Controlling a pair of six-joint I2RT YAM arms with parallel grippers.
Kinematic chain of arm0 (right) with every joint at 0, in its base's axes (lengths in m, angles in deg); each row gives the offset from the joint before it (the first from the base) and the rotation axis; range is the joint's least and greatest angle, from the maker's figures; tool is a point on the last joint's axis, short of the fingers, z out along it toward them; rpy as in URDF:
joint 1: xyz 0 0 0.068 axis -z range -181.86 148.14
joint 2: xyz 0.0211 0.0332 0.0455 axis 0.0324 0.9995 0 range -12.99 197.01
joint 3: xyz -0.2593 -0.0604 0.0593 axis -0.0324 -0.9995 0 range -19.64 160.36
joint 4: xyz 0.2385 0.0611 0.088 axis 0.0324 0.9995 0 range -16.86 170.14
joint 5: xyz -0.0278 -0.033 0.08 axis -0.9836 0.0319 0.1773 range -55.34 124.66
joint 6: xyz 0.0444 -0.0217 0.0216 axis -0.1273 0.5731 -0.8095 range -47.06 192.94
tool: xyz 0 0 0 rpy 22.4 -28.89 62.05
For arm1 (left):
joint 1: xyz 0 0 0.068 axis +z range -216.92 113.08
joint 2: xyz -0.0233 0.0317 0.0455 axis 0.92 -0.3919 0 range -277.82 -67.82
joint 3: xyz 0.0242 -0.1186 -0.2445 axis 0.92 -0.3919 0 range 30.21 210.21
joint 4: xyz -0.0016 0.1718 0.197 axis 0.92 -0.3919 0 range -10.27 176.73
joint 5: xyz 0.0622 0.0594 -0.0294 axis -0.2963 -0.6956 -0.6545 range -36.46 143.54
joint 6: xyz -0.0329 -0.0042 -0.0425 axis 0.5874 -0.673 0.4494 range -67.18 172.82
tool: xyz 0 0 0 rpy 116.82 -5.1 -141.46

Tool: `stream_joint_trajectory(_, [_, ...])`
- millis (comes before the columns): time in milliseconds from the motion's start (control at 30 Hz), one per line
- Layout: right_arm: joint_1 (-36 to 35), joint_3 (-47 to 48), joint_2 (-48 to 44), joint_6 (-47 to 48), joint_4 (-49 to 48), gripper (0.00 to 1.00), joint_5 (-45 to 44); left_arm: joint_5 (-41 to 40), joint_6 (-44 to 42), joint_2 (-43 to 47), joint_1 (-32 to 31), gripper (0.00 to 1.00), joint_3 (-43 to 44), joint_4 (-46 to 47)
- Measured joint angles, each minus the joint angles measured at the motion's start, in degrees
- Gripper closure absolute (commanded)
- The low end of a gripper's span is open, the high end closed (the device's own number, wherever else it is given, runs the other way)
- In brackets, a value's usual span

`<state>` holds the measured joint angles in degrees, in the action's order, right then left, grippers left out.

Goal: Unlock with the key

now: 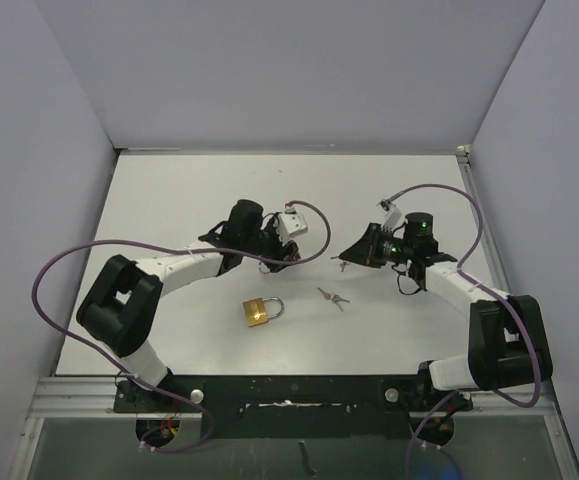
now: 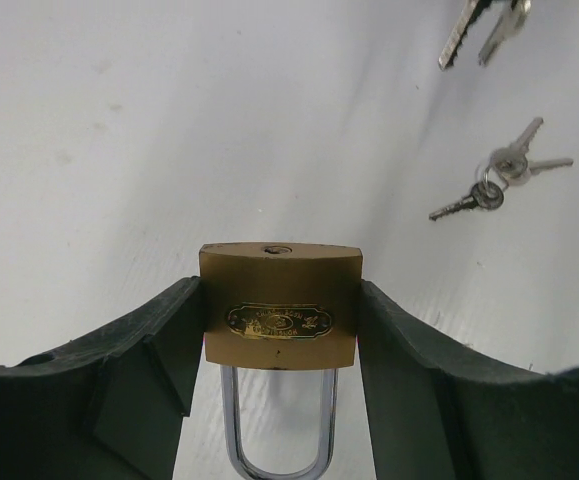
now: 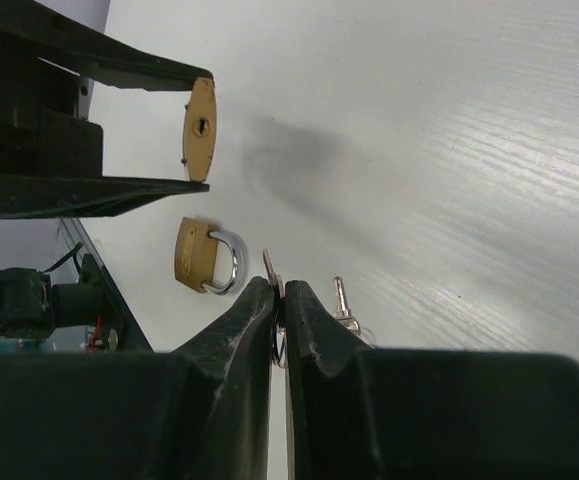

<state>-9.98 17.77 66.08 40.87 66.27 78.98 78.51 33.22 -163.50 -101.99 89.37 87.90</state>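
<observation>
— Left gripper [image 2: 279, 295] first: we find it clamped on the brass padlock [image 2: 280, 322], body lifted, keyhole end facing away from its wrist.

— Agreed. Right gripper [image 3: 279, 300] is pinched shut on a key [image 3: 271, 268], blade forward, not yet at that keyhole. We judge insertion to be the step in hand.

— Next move, in our judgement, calls for lining blade with slot, then a straight push and a turn.

— Surface: we note a white matt table [image 1: 169, 190]; a second padlock [image 1: 261, 311] and, right of it, a loose key bunch [image 1: 333, 298] lie near its middle. Plain pale walls [image 1: 289, 70] enclose three sides.
</observation>
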Motion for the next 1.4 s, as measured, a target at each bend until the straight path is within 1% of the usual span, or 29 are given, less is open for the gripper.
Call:
stream_joint_trajectory(133, [-0.37,0.0,0.0,0.04,0.02,1.0,-0.2,2.29,-3.65,0.0,-0.15,1.0,-6.14,5.2])
stream_joint_trajectory(233, [-0.7,0.04,0.0,0.15,0.11,1.0,-0.2,3.56,-5.99,0.0,-0.22,1.0,-9.11,7.02])
stream_joint_trajectory(400, [-1.88,0.66,-0.09,0.35,0.55,1.0,-0.48,4.92,-8.59,0.0,-0.26,1.0,-10.05,10.99])
stream_joint_trajectory(567, [-4.46,1.16,-0.52,0.35,0.92,1.0,-1.05,7.06,-9.6,0.0,-0.26,1.0,-10.8,17.14])
stream_joint_trajectory(733, [-5.9,1.84,-0.85,0.35,1.42,1.0,-1.36,8.31,-9.94,0.5,-0.7,1.0,-14.29,22.64])
stream_joint_trajectory(967, [-6.51,3.02,-0.87,0.07,2.38,1.0,-3.23,7.8,-12.28,2.16,-2.47,1.0,-15.1,23.12])
stream_joint_trajectory(1233, [-9.53,5.07,-0.87,-0.04,3.85,1.0,-5.97,6.14,-14.23,3.96,-4.98,1.0,-15.1,23.1])
stream_joint_trajectory(1400, [-10.69,5.49,-0.87,0.13,4.26,1.0,-7.21,5.29,-14.4,3.96,-5.4,1.0,-15.1,23.04])
